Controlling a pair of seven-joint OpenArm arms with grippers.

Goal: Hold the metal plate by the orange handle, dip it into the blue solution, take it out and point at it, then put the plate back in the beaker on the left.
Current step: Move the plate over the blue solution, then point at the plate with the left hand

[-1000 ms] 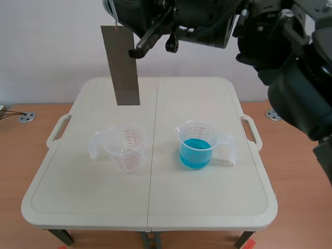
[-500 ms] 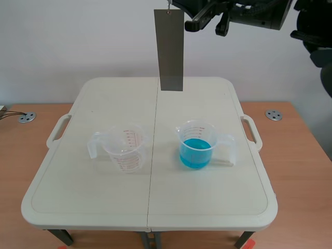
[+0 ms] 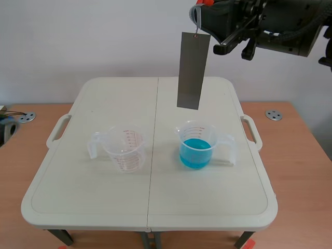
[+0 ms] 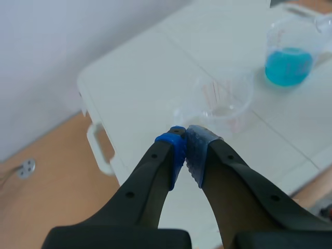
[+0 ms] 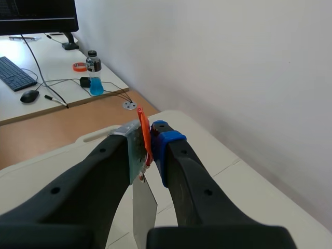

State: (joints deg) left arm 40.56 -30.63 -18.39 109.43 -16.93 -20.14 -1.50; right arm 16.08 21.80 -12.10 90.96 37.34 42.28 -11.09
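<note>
A grey metal plate (image 3: 193, 70) hangs upright from an orange handle (image 3: 206, 2) high above the table, just over the beaker of blue solution (image 3: 196, 145). My right gripper (image 3: 203, 11) is shut on that handle; in the right wrist view the orange handle (image 5: 143, 132) is pinched between the pads and the plate (image 5: 143, 212) dangles below. An empty clear beaker (image 3: 124, 148) stands to the left. In the left wrist view my left gripper (image 4: 184, 140) is shut on nothing, raised above the table's left side, with the empty beaker (image 4: 224, 98) and the blue solution (image 4: 288, 65) ahead.
The white folding table (image 3: 78, 187) has carry handles at its left (image 3: 57, 132) and right (image 3: 251, 132) edges. A desk with a keyboard (image 5: 15, 72), a bottle (image 5: 94, 78) and cables lies far beyond the right gripper.
The right arm has carried the hanging plate rightward, from above the empty beaker to above the blue beaker, and lowered it slightly. The beakers have not moved.
</note>
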